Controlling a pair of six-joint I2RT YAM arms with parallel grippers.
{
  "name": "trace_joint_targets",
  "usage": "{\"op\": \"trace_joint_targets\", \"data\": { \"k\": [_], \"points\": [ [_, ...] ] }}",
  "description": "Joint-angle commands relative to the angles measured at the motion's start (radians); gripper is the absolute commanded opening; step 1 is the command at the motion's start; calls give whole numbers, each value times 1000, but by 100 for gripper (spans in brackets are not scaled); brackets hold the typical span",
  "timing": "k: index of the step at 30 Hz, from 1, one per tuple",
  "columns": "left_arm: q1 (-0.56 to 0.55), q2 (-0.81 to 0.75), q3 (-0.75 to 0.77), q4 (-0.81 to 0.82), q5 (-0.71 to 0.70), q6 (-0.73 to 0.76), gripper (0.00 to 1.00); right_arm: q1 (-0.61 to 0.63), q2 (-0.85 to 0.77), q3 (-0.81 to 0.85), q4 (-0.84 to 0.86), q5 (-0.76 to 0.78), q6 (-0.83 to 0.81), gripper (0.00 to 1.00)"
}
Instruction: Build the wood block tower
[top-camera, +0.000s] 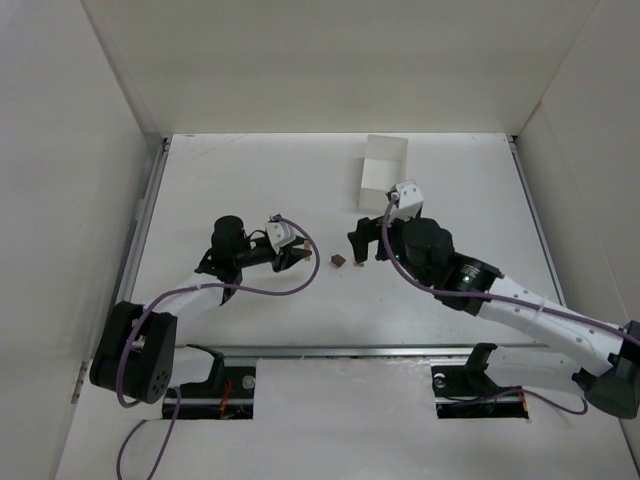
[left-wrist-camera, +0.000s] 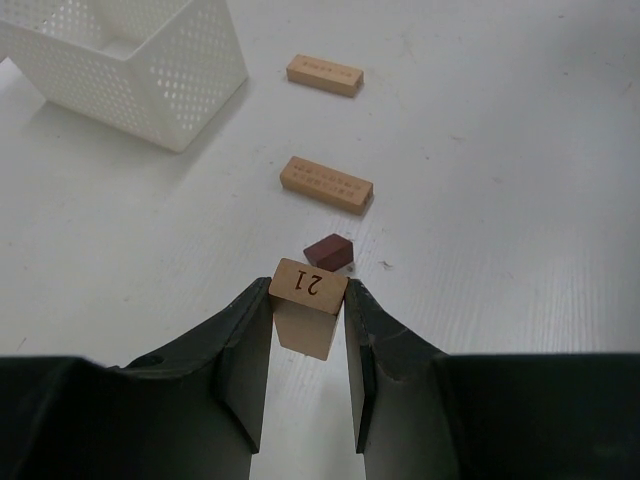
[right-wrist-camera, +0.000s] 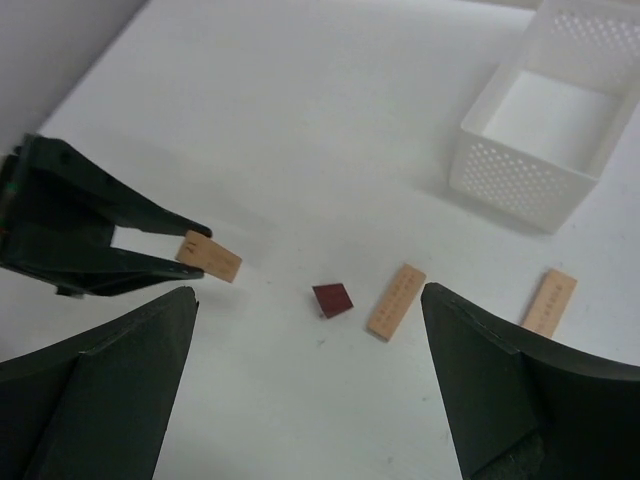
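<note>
My left gripper (left-wrist-camera: 307, 296) is shut on a light tan block (left-wrist-camera: 305, 310) marked "21", held by its end low over the table. It also shows in the right wrist view (right-wrist-camera: 210, 258) and, small, in the top view (top-camera: 297, 258). A dark reddish-brown block (left-wrist-camera: 329, 251) lies just beyond it on the table (top-camera: 338, 261). Two more tan blocks (left-wrist-camera: 327, 184) (left-wrist-camera: 325, 74) lie flat farther on. My right gripper (right-wrist-camera: 307, 294) is open and empty, hovering above the dark block (right-wrist-camera: 332, 298) and one tan block (right-wrist-camera: 396, 301). The other tan block (right-wrist-camera: 549, 302) lies to its right.
A white perforated square box (top-camera: 385, 172) stands at the back, behind my right gripper (top-camera: 365, 245). It shows in the left wrist view (left-wrist-camera: 150, 70) and the right wrist view (right-wrist-camera: 510, 180). White walls enclose the table on three sides.
</note>
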Motion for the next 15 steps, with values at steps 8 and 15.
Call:
{"op": "trace_joint_targets", "data": {
  "k": [8, 15],
  "points": [
    [-68, 203, 240, -105, 76, 146, 0, -10, 71, 5, 27, 13, 8, 100],
    [-149, 180, 102, 92, 144, -59, 0, -10, 33, -57, 27, 13, 107, 100]
  ]
}}
